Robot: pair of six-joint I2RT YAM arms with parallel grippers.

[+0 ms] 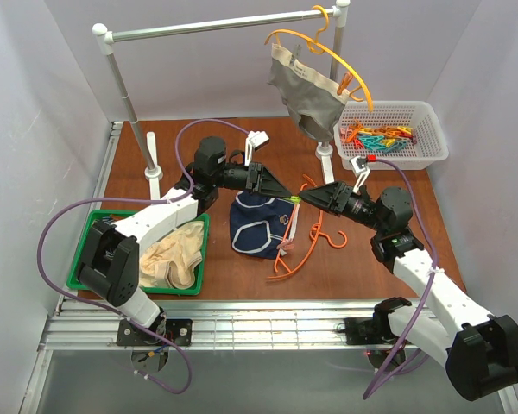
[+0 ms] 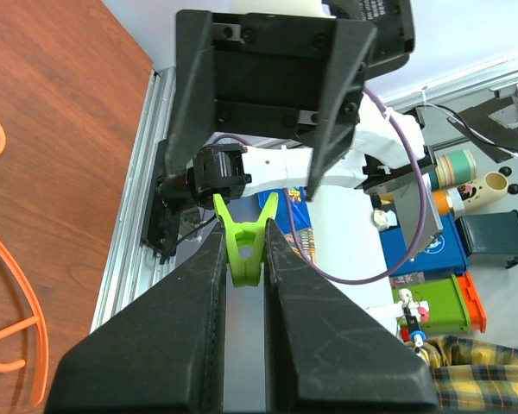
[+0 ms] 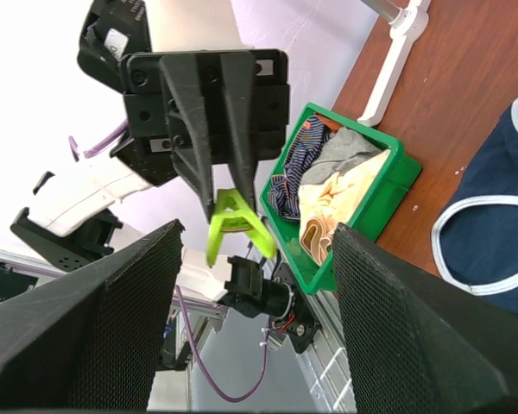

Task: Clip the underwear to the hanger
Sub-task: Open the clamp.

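Observation:
The navy underwear (image 1: 255,226) lies flat on the brown table, seen also in the right wrist view as underwear (image 3: 501,224). The red-orange hanger (image 1: 298,246) lies beside it to the right, partly on its edge; its frame shows as hanger (image 2: 17,302). Above both, my left gripper (image 1: 287,197) is shut on a lime-green clip (image 2: 244,246), whose two legs stick out past the fingertips. My right gripper (image 1: 309,197) faces it tip to tip, open, with its fingers (image 3: 78,328) spread either side of the clip (image 3: 233,220) without touching it.
A green tray (image 1: 82,259) with beige underwear (image 1: 174,259) sits at the front left. A white basket (image 1: 423,112) of coloured clips stands at the back right. Grey underwear (image 1: 306,86) hangs from a yellow-orange hanger (image 1: 345,60) on the rack.

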